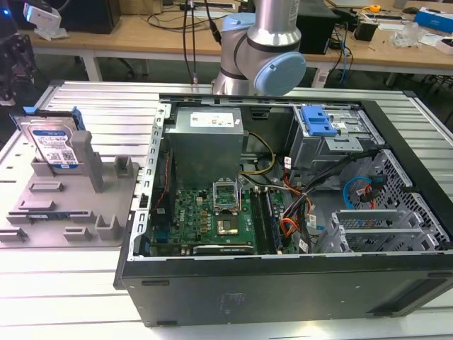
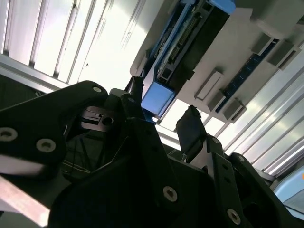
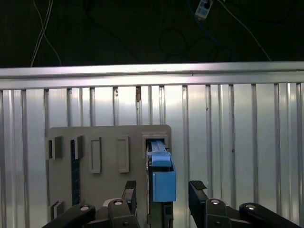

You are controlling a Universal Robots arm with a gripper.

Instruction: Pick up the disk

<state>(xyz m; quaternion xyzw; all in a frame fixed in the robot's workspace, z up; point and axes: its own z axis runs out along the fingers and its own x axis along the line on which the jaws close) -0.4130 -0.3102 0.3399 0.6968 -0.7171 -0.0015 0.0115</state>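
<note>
The disk (image 1: 55, 145) stands on edge in a slot of the grey tray (image 1: 71, 205), at the exterior view's left, its white-and-blue label facing the camera. In both wrist views I look down on its thin edge and blue rail (image 3: 161, 175) (image 2: 183, 52). My gripper (image 3: 164, 190) (image 2: 164, 104) is open and hangs over the disk, apart from it. Its two black fingertips (image 3: 198, 186) (image 2: 190, 121) line up on either side of the disk's edge with nothing between them.
An open computer case (image 1: 283, 212) fills the middle and the exterior view's right, with a blue drive caddy (image 1: 317, 120) at its back. The arm's body (image 1: 265, 49) rises behind the case. The tray has upright posts (image 1: 88, 156). The slatted metal table's edge (image 3: 152, 71) lies beyond the tray.
</note>
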